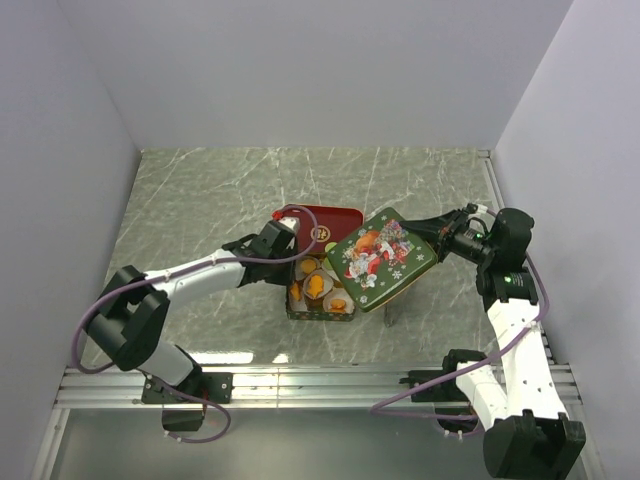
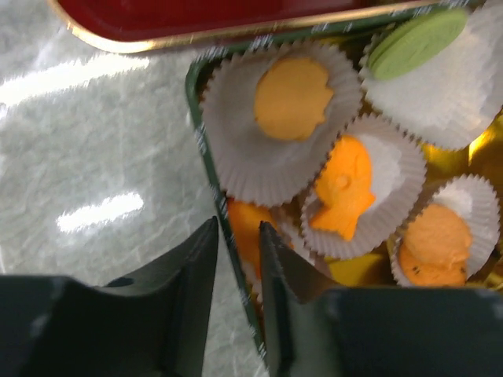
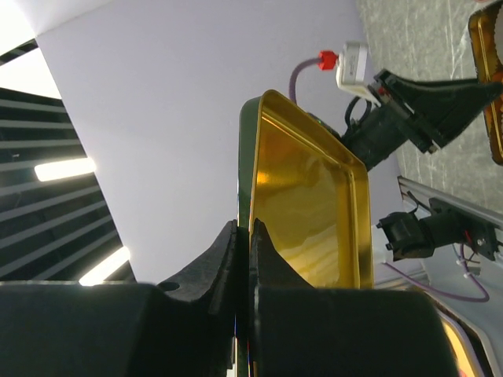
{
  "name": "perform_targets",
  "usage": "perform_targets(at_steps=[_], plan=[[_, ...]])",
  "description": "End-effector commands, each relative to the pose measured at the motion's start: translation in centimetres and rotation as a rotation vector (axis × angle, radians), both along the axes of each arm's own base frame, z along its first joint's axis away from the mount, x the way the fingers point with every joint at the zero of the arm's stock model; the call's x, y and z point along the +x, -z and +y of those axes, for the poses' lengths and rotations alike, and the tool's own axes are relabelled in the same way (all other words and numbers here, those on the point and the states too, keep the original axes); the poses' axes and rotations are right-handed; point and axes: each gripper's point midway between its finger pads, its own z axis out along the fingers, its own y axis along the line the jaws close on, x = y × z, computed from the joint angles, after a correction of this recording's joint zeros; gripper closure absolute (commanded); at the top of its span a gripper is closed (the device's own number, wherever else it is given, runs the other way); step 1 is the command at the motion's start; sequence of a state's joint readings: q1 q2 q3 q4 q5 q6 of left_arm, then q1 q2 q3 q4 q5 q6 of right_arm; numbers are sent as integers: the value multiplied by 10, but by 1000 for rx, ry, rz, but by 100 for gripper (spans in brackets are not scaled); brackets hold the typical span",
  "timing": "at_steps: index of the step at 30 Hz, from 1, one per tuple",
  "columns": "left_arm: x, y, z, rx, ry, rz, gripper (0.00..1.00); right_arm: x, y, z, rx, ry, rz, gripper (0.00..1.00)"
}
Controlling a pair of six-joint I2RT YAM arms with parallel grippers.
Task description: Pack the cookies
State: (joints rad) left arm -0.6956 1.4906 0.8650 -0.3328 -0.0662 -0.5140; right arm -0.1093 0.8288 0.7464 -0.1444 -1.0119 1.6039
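An open green tin (image 1: 320,314) holds the cookies (image 1: 316,286) in white paper cups. In the left wrist view I see an orange round (image 2: 292,97), a green one (image 2: 416,42), a fish-shaped orange one (image 2: 343,188) and another orange round (image 2: 436,243). My left gripper (image 1: 289,256) straddles the tin's left wall (image 2: 203,149), one finger outside and one inside, closing on it (image 2: 237,228). My right gripper (image 1: 434,244) is shut (image 3: 243,228) on the rim of the Christmas-printed lid (image 1: 383,258), held tilted over the tin's right side. The lid's gold inside (image 3: 310,204) faces the right wrist camera.
A red tray with a gold rim (image 1: 330,218) lies just behind the tin and shows at the top of the left wrist view (image 2: 236,16). The grey marbled table (image 1: 200,200) has white walls on three sides.
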Motion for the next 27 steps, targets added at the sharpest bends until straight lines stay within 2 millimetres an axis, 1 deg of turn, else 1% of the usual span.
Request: perform_targets(at_steps=[1, 2, 4, 5, 8, 12, 15, 16, 17, 18, 21, 22, 23, 26, 27], plan=[[19, -14, -18, -52, -3, -43, 69, -11, -21, 4, -6, -35, -64, 100], [22, -13, -19, -45, -8, -41, 73, -11, -20, 4, -8, -37, -62, 100], [24, -11, -18, -30, -19, -36, 78, -10, -20, 4, -5, -40, -60, 100], [29, -13, -18, -24, -33, -43, 82, -8, -20, 5, -2, -42, -59, 100], [29, -10, -12, 4, -59, -30, 86, -6, -22, 7, -6, -52, -63, 100], [28, -6, 2, 42, -115, -25, 88, -4, -21, 9, -6, -60, -58, 100], [23, -5, 18, 73, -165, -16, 90, -3, -22, 10, -8, -63, -64, 100], [17, -4, 25, 77, -187, -3, 90, -2, -21, 11, -9, -65, -59, 100], [17, -5, 29, 78, -206, -2, 90, -1, -21, 12, -13, -69, -65, 100], [14, -10, 33, 71, -219, -10, 90, 0, -22, 12, -15, -70, -66, 100], [4, -8, 51, 94, -286, 8, 91, 3, -23, 14, -34, -69, -77, 100], [3, -12, 57, 94, -328, 0, 91, 4, -21, 14, -39, -69, -72, 100], [-4, -10, 64, 116, -341, 19, 91, 5, -20, 14, -48, -66, -74, 100], [-14, -10, 71, 110, -374, 32, 89, 8, -20, 16, -54, -64, -80, 100], [-17, -13, 71, 94, -381, 30, 89, 9, -21, 16, -55, -64, -85, 100]])
